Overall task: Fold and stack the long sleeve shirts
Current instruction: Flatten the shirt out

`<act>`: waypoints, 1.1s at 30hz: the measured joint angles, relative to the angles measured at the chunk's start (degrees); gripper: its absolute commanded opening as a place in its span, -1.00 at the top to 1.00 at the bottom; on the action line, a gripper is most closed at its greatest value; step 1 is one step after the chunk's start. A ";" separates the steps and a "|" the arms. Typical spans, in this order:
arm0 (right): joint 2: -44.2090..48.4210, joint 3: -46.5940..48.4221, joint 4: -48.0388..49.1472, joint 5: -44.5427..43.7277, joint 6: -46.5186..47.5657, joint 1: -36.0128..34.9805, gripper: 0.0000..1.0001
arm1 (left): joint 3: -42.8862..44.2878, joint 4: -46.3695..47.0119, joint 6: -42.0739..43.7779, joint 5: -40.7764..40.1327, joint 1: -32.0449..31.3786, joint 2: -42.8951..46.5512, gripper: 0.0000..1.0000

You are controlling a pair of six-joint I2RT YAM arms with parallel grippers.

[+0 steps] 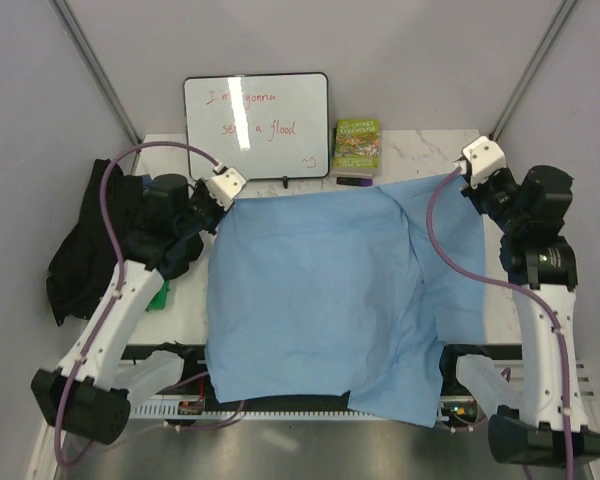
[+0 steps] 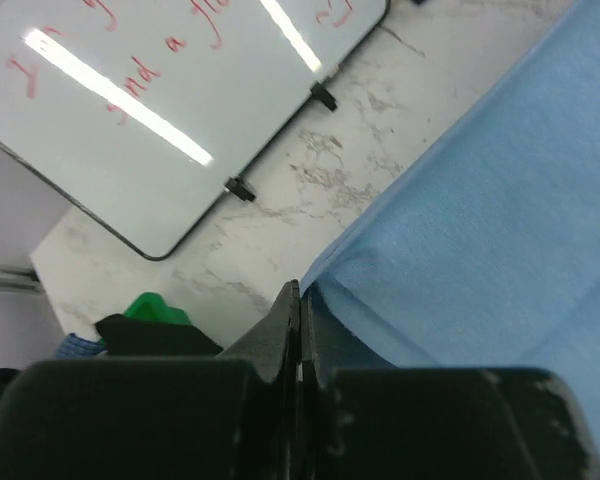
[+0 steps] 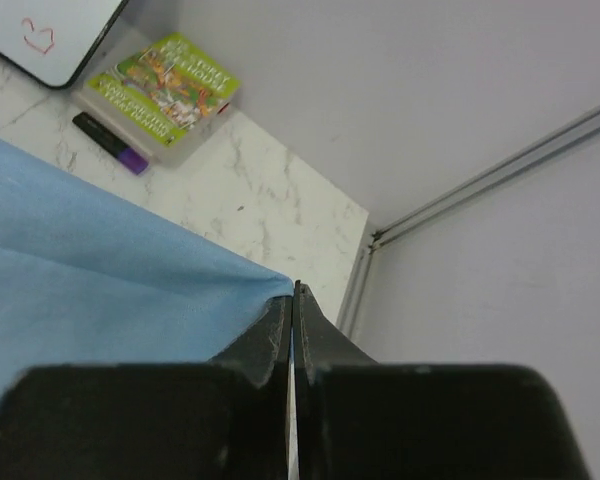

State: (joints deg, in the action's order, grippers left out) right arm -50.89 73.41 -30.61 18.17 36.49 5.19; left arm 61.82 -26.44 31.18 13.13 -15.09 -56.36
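The light blue shirt (image 1: 320, 300) is held up in the air, stretched between my grippers over the table, its front edge hanging toward the near side. My left gripper (image 1: 230, 196) is shut on its far left corner; that corner shows in the left wrist view (image 2: 460, 230) beside my closed fingers (image 2: 285, 325). My right gripper (image 1: 462, 172) is shut on its far right corner, seen in the right wrist view (image 3: 100, 270) at the tip of the closed fingers (image 3: 280, 320). The black shirt (image 1: 90, 250) lies crumpled at the table's left edge, beside my left arm.
A whiteboard (image 1: 257, 126) with red writing leans at the back. A small green-covered book (image 1: 357, 146) and a dark marker (image 1: 352, 182) lie at the back centre. A green object (image 1: 160, 296) sits under my left arm. Walls close in on both sides.
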 measured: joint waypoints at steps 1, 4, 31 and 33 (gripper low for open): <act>-1.01 -2.19 0.76 0.00 0.50 0.02 1.00 | -2.01 1.60 0.31 0.02 0.00 -1.70 0.96; -6.60 -8.11 5.03 0.20 1.79 0.02 1.00 | -5.11 7.04 1.75 -0.66 0.02 -9.40 0.97; -41.90 14.64 -15.91 2.36 0.24 10.03 -0.58 | 9.99 -0.42 5.90 6.71 -1.11 -24.37 -0.27; -42.05 14.29 -21.42 4.22 0.92 11.02 -0.57 | 7.74 -3.37 5.79 9.31 -2.23 -20.00 -0.40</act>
State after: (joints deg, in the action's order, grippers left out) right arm -92.95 87.70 -52.03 22.39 37.41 16.21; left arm 69.56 -29.80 36.97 22.44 -17.32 -76.36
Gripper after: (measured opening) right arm 0.795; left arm 0.629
